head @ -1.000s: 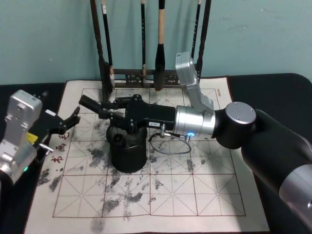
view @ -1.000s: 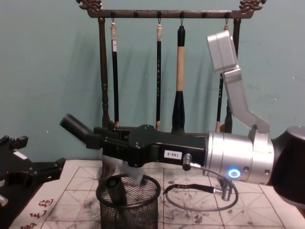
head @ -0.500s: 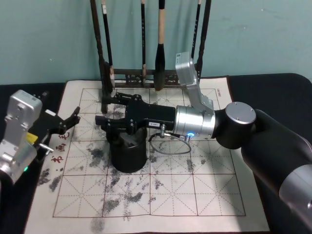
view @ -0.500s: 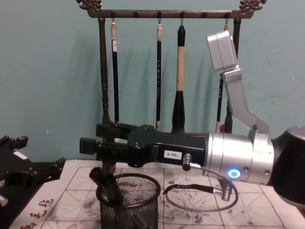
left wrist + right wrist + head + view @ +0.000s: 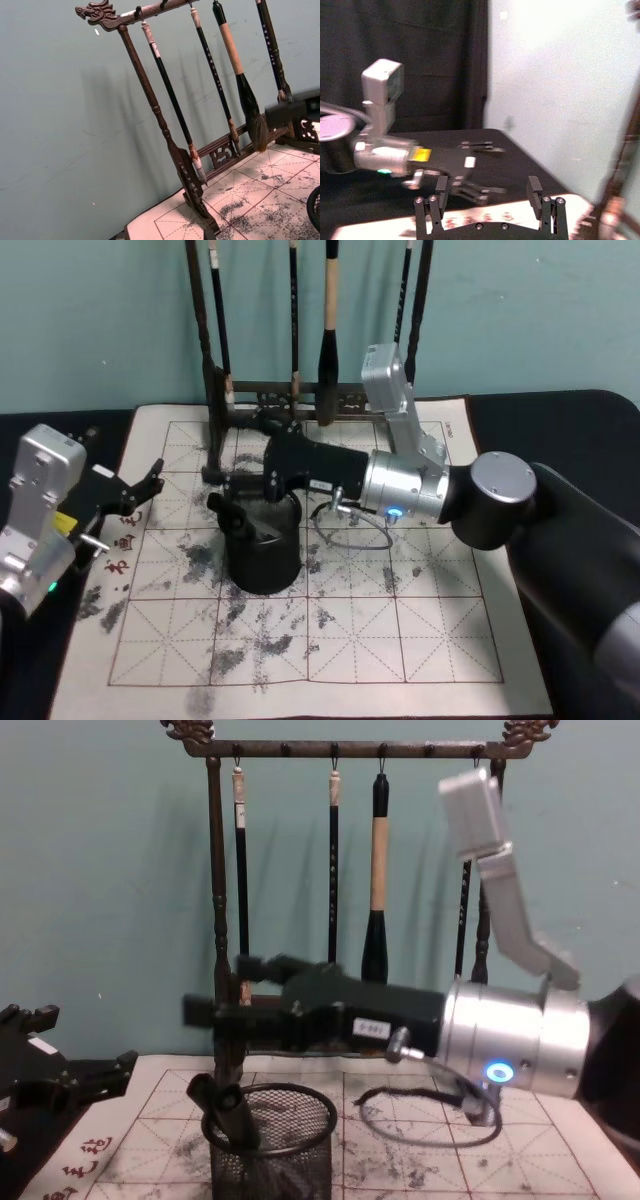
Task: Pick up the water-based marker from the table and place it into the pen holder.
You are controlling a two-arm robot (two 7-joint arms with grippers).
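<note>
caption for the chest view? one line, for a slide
Open right tool above the round black wire-mesh pen holder, with the black-capped marker leaning inside against its rim.

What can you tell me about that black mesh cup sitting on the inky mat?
The pen holder is a round black wire-mesh cup with a thick black rim, standing upright on the table and its ink-stained white mat with red grid lines. The water-based marker leans inside it against the left of the rim, black cap poking out above. The right gripper hangs open just above the cup, not touching it. A dark wooden brush rack stands behind.
</note>
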